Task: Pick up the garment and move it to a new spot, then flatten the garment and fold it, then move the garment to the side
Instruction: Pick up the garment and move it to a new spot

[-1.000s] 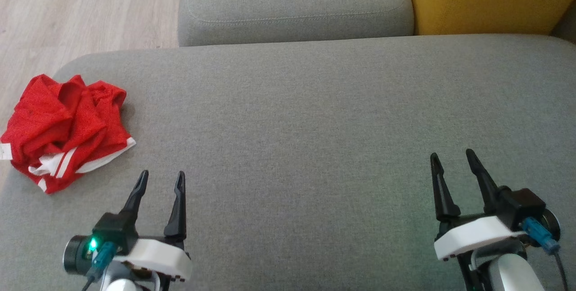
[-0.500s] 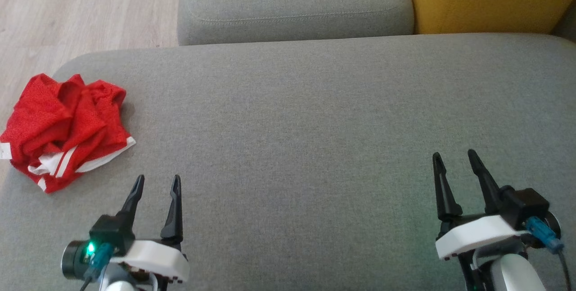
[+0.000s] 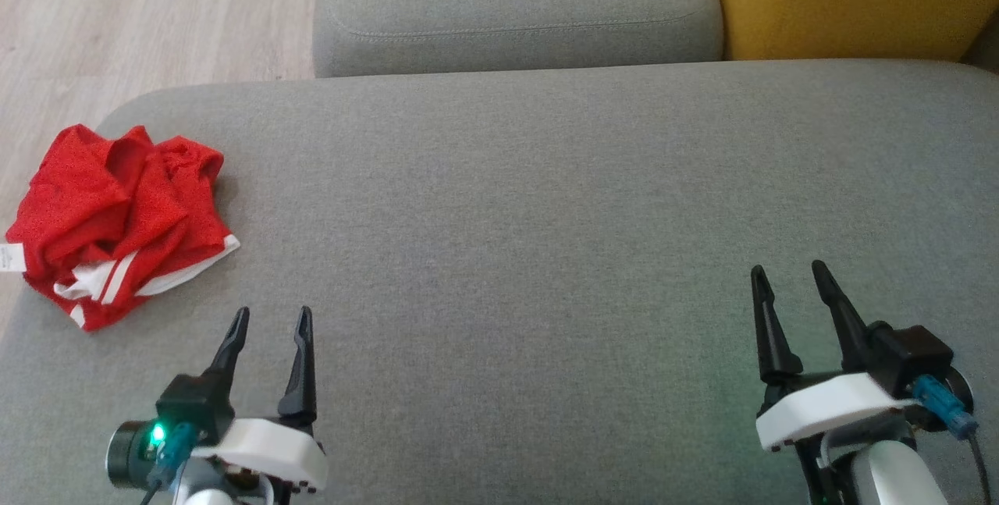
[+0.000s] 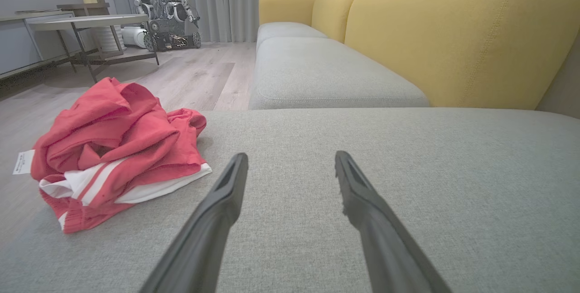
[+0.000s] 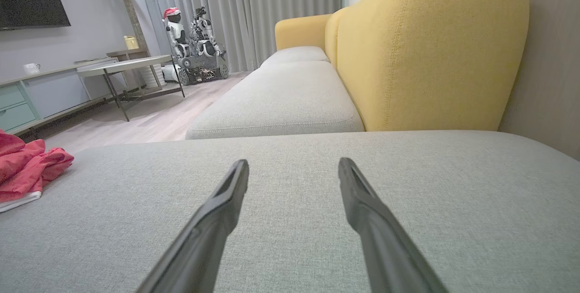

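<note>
Head view: the red garment lies crumpled on the grey sofa seat, untouched; the left gripper hovers near the garment, fingers apart and empty; the right gripper hangs well apart from the garment, fingers likewise spread. Left wrist view: the garment sits ahead and left of the fingers. Right wrist view: the garment lies far off at the left edge. The pick-up looks not yet begun; next, the left arm likely needs to swing toward the garment, lower, and pinch a fold.

The black two-fingered left gripper drew back slightly toward the robot, away from the crumpled red-and-white garment. The head camera also turned a little, sliding the scene rightward.
</note>
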Robot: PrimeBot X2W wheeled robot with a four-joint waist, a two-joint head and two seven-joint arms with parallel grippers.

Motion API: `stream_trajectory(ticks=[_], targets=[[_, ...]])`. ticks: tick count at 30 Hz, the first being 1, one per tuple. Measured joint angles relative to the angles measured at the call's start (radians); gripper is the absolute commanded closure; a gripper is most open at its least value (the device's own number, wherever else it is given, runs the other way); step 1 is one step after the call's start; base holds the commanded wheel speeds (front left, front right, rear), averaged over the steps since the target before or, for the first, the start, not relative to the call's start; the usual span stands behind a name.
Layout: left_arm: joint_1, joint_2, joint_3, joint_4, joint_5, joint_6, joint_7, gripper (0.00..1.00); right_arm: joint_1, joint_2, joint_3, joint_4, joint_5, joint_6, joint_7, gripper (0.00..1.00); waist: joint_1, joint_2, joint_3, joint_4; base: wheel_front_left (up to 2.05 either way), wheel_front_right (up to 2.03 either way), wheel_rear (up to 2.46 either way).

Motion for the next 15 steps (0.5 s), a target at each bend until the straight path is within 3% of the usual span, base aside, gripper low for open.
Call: stream_trajectory(ticks=[7,15], targets=[[-0.002,0.0,-0.002,0.002,0.0,0.001,0.0,0.0,0.001,0.0,-0.001,-0.012,-0.005,0.0,0.005,0.0,0.0,0.0,0.003,0.031,0.0,0.0,0.0],[-0.004,0.002,-0.001,0.001,0.0,0.009,0.0,0.0,0.004,0.0,0.018,-0.048,-0.01,0.0,0.016,0.0,0.0,0.0,0.004,0.127,0.0,0.0,0.0]])
